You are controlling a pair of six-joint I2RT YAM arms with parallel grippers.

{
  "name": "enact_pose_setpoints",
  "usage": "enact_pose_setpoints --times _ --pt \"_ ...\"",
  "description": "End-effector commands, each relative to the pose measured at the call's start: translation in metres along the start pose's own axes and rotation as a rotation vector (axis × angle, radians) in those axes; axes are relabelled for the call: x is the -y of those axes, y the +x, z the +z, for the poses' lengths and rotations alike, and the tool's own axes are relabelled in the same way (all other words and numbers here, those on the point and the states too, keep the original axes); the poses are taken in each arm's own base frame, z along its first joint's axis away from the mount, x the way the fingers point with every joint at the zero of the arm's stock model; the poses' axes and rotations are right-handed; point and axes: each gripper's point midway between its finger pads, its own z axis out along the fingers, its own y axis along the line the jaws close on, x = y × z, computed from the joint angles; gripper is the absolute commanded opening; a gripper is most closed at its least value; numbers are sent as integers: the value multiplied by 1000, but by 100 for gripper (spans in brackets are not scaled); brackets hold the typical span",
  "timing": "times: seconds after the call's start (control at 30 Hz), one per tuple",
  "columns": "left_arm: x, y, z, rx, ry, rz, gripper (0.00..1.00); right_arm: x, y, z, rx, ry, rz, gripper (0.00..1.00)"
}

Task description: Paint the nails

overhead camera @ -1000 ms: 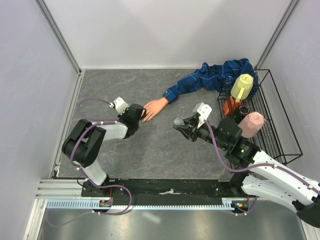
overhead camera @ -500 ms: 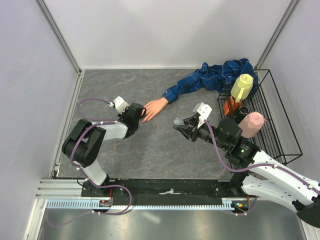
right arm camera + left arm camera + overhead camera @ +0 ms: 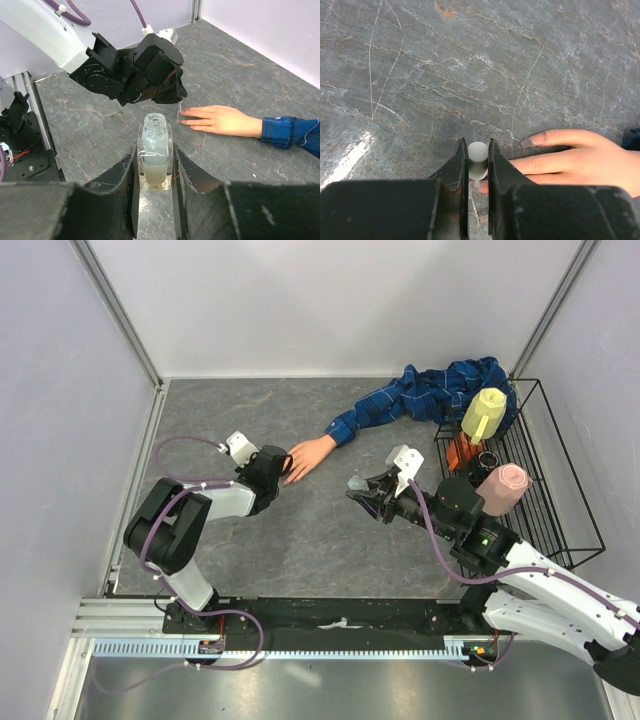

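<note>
The left tool (image 3: 477,148) is clamped on a small white round brush cap (image 3: 478,167), just beside the fingertips of the peach mannequin hand (image 3: 580,162), which lies flat on the grey veined table (image 3: 470,60). The thin brush (image 3: 178,111) seems to touch one of the nails (image 3: 527,143). Near the hand, the right tool (image 3: 155,137) grips an uncapped clear glass bottle (image 3: 154,160).

Black wire rack (image 3: 572,508), yellow mug (image 3: 484,412), pink cup (image 3: 502,488), grey stone tabletop (image 3: 230,410)
</note>
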Motion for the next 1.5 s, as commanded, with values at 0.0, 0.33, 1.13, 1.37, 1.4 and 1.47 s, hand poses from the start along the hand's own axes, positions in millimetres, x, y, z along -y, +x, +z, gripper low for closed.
enact_pose_setpoints --times 0.0,0.33,1.13,1.37,1.4,1.47 --pt "5 -18 3 57 -28 -40 2 -2 -19 0 70 -15 0 0" --pt "7 -15 3 35 -33 -29 2 -2 -18 -1 70 -13 -1 0" --pt "51 -139 -110 128 295 -94 2 -3 -30 -3 64 -9 14 0" --pt "87 -178 -229 42 777 38 2 -5 -28 -4 45 -14 45 0" --pt "89 -178 -243 29 835 68 2 -5 -31 -4 51 -13 45 0" --pt "99 -184 -295 14 1062 160 2 -10 -35 -2 51 -47 40 0"
